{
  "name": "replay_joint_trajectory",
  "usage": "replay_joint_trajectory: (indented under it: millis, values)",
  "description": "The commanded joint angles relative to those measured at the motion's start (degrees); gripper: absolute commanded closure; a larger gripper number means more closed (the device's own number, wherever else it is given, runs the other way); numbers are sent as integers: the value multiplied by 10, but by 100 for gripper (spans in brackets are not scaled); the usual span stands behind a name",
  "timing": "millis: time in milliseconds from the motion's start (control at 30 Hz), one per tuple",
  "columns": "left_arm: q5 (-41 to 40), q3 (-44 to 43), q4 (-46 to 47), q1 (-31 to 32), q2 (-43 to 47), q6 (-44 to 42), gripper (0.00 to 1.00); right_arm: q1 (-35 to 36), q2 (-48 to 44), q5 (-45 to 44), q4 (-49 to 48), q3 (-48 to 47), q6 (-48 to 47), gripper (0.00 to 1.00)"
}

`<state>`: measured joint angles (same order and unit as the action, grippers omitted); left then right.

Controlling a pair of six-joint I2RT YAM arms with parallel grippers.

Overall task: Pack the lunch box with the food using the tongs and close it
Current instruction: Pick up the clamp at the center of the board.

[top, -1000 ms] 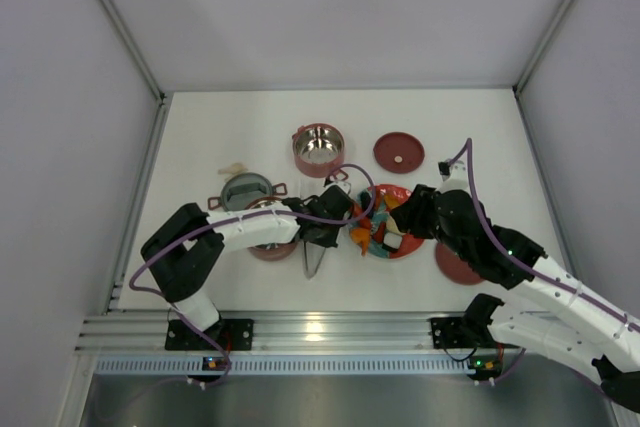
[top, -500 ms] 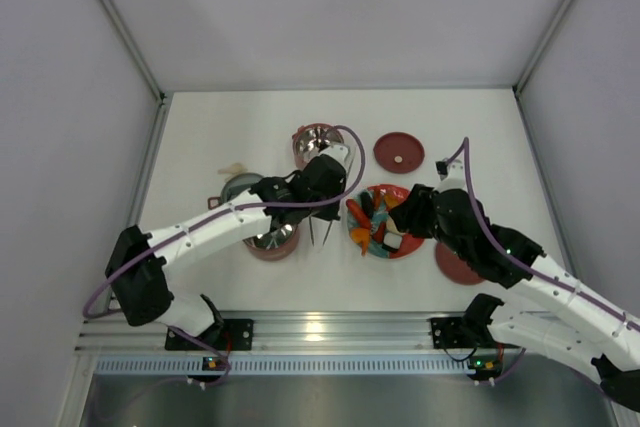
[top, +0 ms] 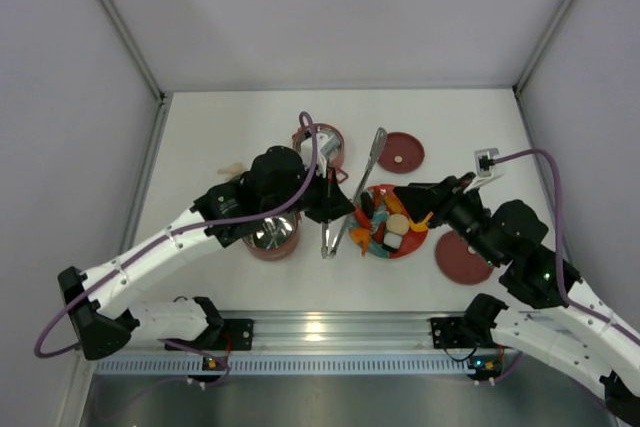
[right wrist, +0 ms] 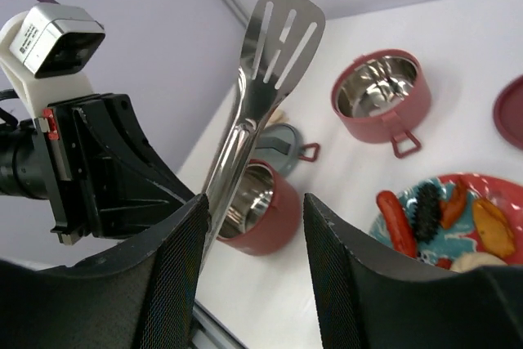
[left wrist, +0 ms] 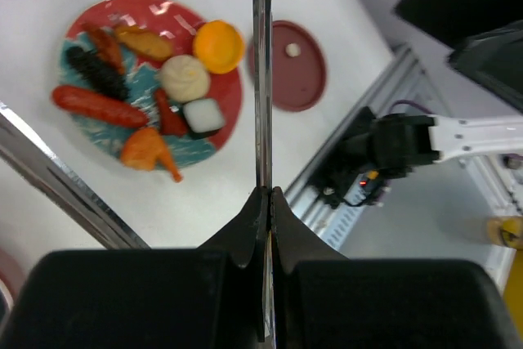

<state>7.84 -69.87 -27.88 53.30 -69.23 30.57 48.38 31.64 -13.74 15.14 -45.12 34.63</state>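
Note:
My left gripper (top: 333, 209) (left wrist: 269, 192) is shut on one arm of the silvery tongs (top: 362, 177) (left wrist: 261, 79) and holds them above the table. Their slotted end points away from me and the second arm (left wrist: 57, 177) splays out to the left. The food (top: 388, 229) (left wrist: 186, 78) lies on a red plate (top: 412, 247): a red sausage (right wrist: 395, 218), an orange ball (left wrist: 217, 45), a white lump. My right gripper (top: 418, 199) (right wrist: 256, 202) hangs open over the plate's right side, nothing between its fingers. The tongs (right wrist: 261, 63) stand just left of it. One lunch box pot (top: 270, 237) (right wrist: 282, 222) sits near, one (top: 328, 144) (right wrist: 384, 100) farther back.
A maroon lid (top: 399, 152) lies behind the plate and another (top: 462, 259) (left wrist: 288, 65) to its right, near the front rail. A small grey dish (right wrist: 286, 140) sits left of the pots, mostly under my left arm in the top view. White walls close off three sides.
My left arm has swung forward and turned the tongs, so they now slant up beside the plate. My right gripper has risen and opened wider.

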Motion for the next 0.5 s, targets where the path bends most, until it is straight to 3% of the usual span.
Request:
replay_joint_trajectory:
  millis: [0, 200, 467]
  values:
    - [107, 6, 98, 1, 30, 37, 100, 11, -7, 50, -84, -21, -19, 50]
    - [199, 39, 203, -4, 42, 97, 100, 11, -12, 78, -110, -31, -17, 50]
    - [236, 56, 266, -4, 39, 135, 100, 11, 7, 103, -131, -51, -19, 50]
